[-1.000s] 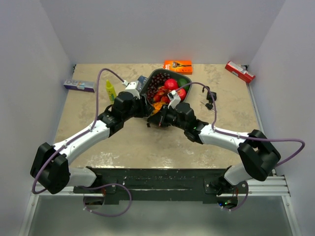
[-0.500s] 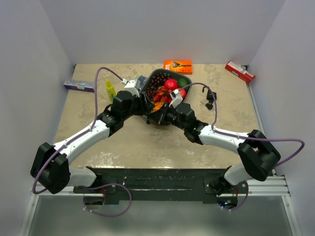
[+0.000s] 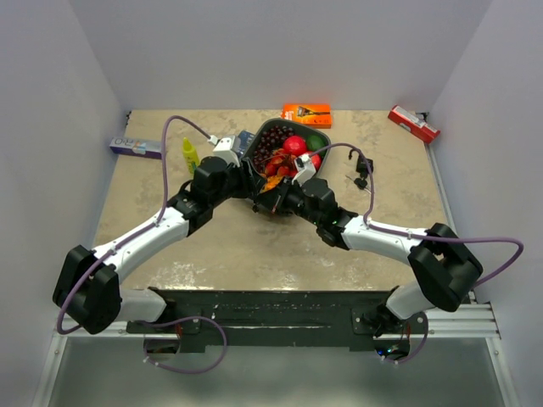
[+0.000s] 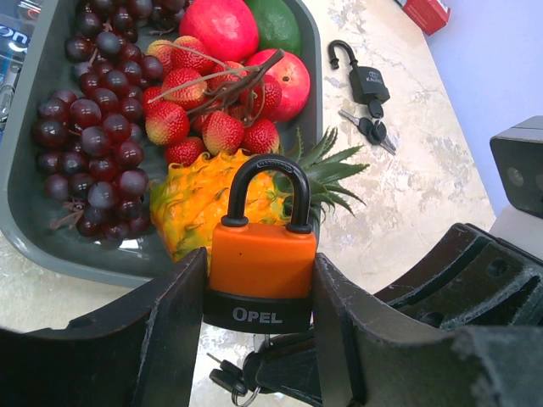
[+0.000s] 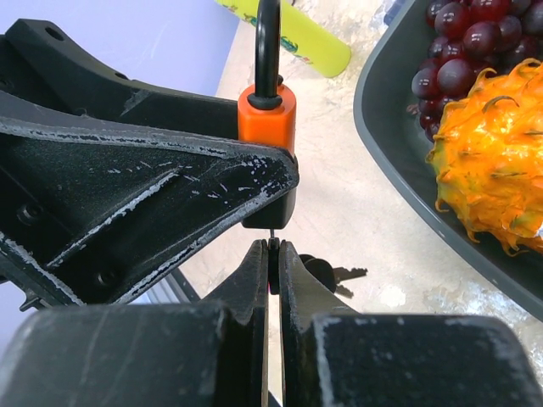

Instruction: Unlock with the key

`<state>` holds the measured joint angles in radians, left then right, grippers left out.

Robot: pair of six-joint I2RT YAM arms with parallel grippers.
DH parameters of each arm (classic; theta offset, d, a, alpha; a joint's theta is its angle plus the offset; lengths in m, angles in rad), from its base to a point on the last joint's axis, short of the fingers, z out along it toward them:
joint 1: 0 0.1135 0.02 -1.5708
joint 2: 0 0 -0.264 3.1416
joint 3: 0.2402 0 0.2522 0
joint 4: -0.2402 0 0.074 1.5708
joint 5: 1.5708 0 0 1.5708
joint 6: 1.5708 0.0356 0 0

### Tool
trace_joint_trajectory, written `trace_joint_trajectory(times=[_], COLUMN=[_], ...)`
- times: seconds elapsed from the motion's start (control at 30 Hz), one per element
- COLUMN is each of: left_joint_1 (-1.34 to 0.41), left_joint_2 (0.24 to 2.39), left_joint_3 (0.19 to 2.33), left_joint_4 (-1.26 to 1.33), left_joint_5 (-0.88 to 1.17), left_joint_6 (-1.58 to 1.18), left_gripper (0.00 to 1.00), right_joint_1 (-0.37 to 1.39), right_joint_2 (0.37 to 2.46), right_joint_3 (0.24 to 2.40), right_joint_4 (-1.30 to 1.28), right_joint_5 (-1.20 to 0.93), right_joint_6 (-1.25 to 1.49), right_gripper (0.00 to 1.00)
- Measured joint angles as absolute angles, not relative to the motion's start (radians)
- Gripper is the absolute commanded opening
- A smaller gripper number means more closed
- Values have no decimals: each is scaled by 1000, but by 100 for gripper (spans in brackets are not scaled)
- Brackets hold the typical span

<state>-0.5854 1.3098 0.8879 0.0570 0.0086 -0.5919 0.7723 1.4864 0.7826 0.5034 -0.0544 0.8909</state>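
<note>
My left claw (image 4: 259, 287) is clamped on the flat sides of the orange OPEL padlock (image 4: 261, 254). It holds the lock upright above the desk (image 4: 407, 195), beside the fruit tray (image 4: 34, 237). My right claw (image 5: 271, 264) pinches the key (image 5: 272, 244) under the lock's base. The key looks thin, stiff and slick, so I judge the turn wants a firm, square grip.

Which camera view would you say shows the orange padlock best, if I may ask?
The left wrist view: the orange padlock faces it squarely, shackle shut, OPEL legible, clamped in the left tool. The right wrist view shows only its narrow edge; the top external view, barely an orange speck.
</note>
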Motion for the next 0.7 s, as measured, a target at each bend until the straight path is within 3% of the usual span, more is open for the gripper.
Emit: trace_joint_trajectory(times=[0.7], left_joint_1=[-586], left_joint_2=[1343], left_joint_3=[886], left_joint_4=[146], left_joint_5=[27], left_joint_6=[-612], left_gripper=[0], right_joint_1=[779], right_joint_2=[1471], right_joint_3=[797], right_joint_4=[497], right_joint_5=[49], right_joint_6=[771], right_gripper=[0])
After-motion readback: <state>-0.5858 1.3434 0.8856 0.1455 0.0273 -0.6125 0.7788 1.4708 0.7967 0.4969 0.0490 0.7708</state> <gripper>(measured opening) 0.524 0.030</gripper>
